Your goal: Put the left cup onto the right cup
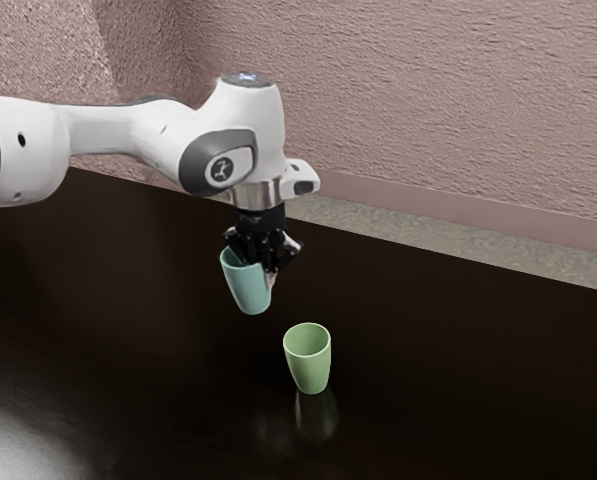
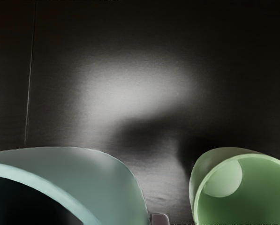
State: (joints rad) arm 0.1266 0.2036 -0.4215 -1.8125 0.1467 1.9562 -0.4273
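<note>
Exterior view, nearest first: a pale green cup (image 1: 307, 355) stands upright on a dark, glossy table (image 1: 458, 380), its mouth open upward and its faint reflection (image 1: 316, 415) lying on the surface just in front of it. Just behind this green cup, toward the exterior view's left and higher up, a teal cup (image 1: 246, 288) hangs in the air clear of the table. It is tilted, with its base angled down toward the green cup and its mouth turned away from it; the two cups are near each other but do not touch. A black gripper (image 1: 263, 268) holds the teal cup from above, its fingers (image 1: 275, 258) pinching the cup's wall at the rim on the side nearer the green cup. Above the gripper, the white arm (image 1: 128, 140) stretches away from the green cup toward the exterior view's left. Beyond the table's far edge runs a pale strip of floor (image 1: 428, 235), and behind that a rough pinkish wall (image 1: 428, 90). From the wrist view, the teal cup's rim (image 2: 83, 183) sits large and blurred directly under the hand, and the green cup (image 2: 238, 197) shows beside it, its hollow inside visible, with the dark table (image 2: 130, 84) stretching beyond both.
</note>
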